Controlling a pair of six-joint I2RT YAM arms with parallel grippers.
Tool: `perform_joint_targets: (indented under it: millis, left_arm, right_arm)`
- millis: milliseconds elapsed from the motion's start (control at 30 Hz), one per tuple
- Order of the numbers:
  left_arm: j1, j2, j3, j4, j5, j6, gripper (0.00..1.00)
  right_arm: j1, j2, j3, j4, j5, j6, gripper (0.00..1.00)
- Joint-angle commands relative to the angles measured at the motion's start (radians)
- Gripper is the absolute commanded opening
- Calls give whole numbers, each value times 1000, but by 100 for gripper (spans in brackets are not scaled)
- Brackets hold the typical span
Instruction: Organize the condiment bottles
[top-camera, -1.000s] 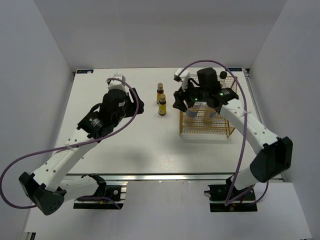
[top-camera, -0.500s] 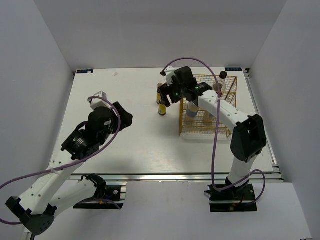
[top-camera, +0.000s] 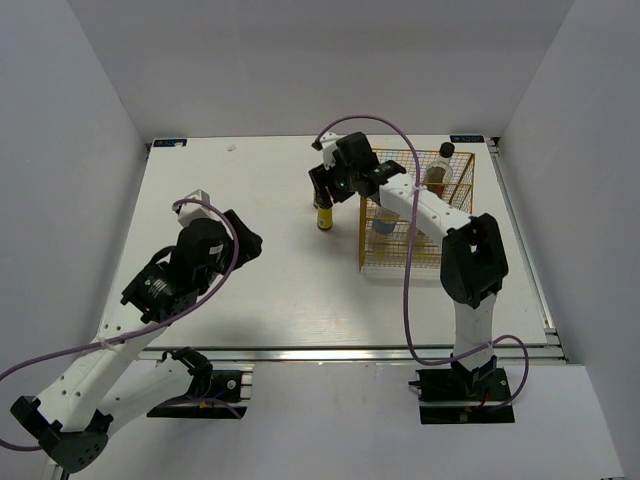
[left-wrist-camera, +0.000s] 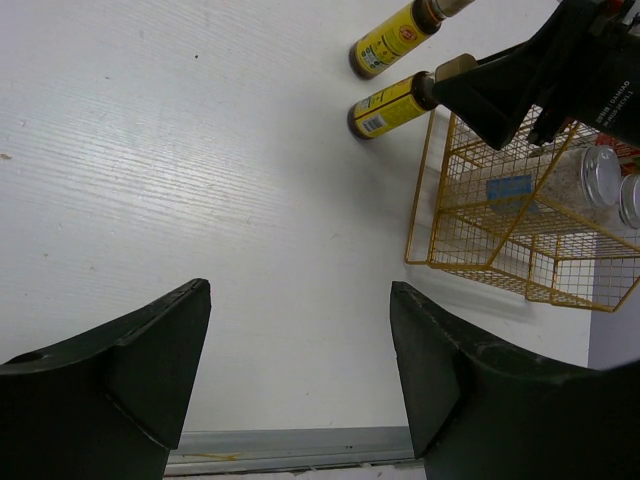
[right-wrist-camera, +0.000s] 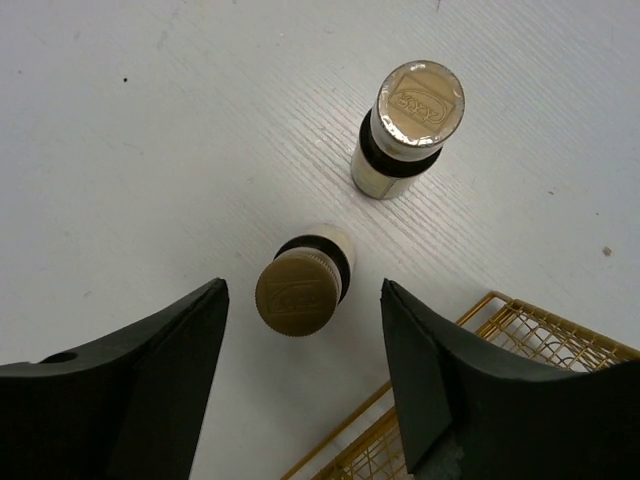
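With my right pincer (right-wrist-camera: 301, 292) gaping empty over the nearer brown bottle (right-wrist-camera: 296, 295), an off-centre descent could topple it, its neighbour (right-wrist-camera: 405, 135), or snag the yellow basket (top-camera: 412, 268)

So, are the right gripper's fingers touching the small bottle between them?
Apart. The right wrist view shows bare table on both sides of the small bottle, between its cap and each of the open fingers.

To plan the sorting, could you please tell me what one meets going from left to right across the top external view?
The left arm's black claw → small brown yellow-labelled bottle → white blue-labelled cylinder inside the yellow wire basket → tall dark-sauce bottle with black cap.
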Motion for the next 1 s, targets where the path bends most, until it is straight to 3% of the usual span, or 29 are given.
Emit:
perform_joint_targets:
  millis: [0, 233, 533, 767, 967]
  left_arm:
    - [-1, -27, -4, -19, -22, -20, 82]
    - [-1, -29, -1, -30, -23, -21, 82]
    - [-1, -29, 6, -29, -31, -20, 82]
    - [-1, -21, -14, 7, -23, -7, 83]
    - [-1, 2, -22, 57, -23, 45, 85]
  right_arm:
    - [3, 27, 60, 46, 11, 8, 66]
    - [7, 53, 66, 61, 22, -6, 48]
    - [13, 15, 98, 40, -46, -62, 0]
    - [10, -94, 281, -186, -430, -185, 0]
    - [-3, -327, 214, -304, -515, -266, 0]
